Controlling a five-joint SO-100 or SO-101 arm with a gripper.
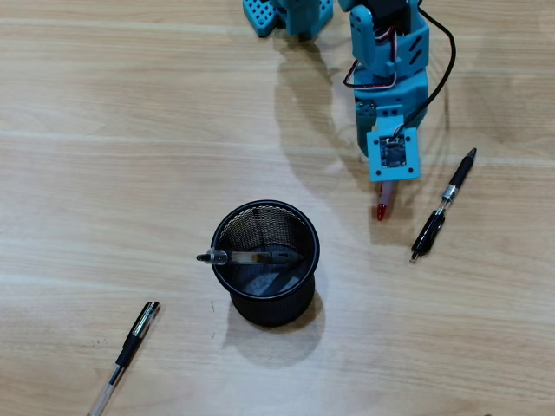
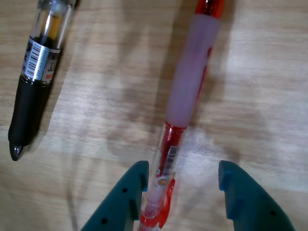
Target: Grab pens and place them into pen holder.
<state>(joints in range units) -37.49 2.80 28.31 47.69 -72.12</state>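
In the wrist view my gripper [image 2: 183,168] is open, low over the wood table. A red translucent pen [image 2: 185,96] lies between the jaws, its clip end right against the left finger [image 2: 130,192] and a wide gap to the right finger [image 2: 240,197]. In the overhead view only the red pen's tip [image 1: 381,211] pokes out below the blue arm [image 1: 390,104]. The black pen with a silver band [image 1: 444,206] lies just right of it. The black mesh pen holder [image 1: 308,232] stands at centre with a clear-grey pen [image 1: 251,257] leaning inside. A clear pen with a black cap [image 1: 130,351] lies at bottom left.
The black pen [image 2: 36,72] shows at the left of the wrist view, tip pointing down. Blue robot base parts [image 1: 286,16] stand at the table's top edge. A black cable [image 1: 447,61] loops beside the arm.
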